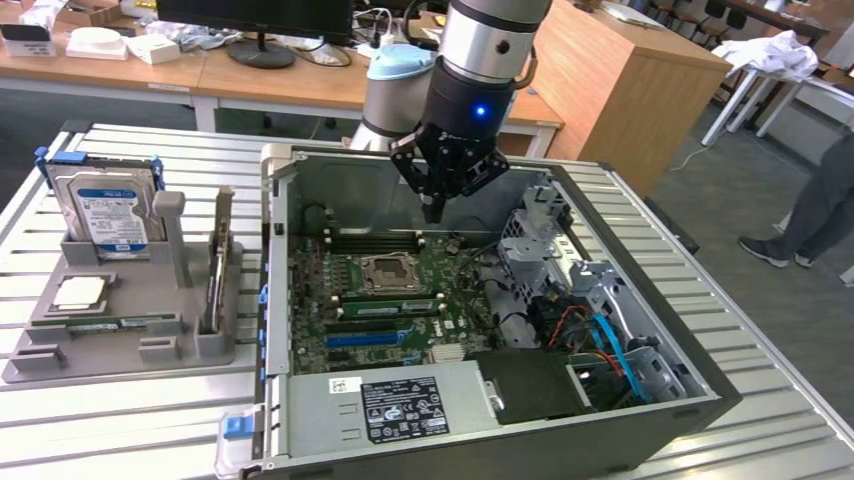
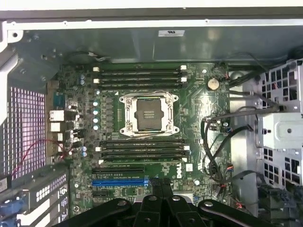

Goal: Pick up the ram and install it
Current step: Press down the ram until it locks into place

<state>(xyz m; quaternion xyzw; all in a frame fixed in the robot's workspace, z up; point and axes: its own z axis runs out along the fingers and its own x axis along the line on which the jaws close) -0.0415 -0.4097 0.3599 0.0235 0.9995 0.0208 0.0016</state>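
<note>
The ram (image 1: 118, 323) lies flat in a groove near the front edge of a grey holder (image 1: 187, 350), which sits on the slatted table (image 1: 134, 420) toward the exterior view's left edge. It is well apart from the gripper (image 1: 434, 212), with the wall of the open computer case (image 1: 274, 300) standing between them. In the same holder a hard drive (image 1: 107, 215) stands upright at the far end, and a square silver processor chip (image 1: 80, 292) lies just behind the ram.

The gripper (image 2: 161, 189) hangs over the inside of the case, above the middle of the motherboard (image 1: 387, 310), touching nothing. Its fingers are clenched together to a single tip and carry nothing.

In the wrist view the processor socket (image 2: 148, 113) sits mid-board with memory slots (image 2: 139, 75) on one side and more (image 2: 142, 149) on the other. Cables (image 2: 222, 137) and a metal drive cage (image 2: 281, 127) crowd the case's side toward the exterior view's right; the space above the board is open.
</note>
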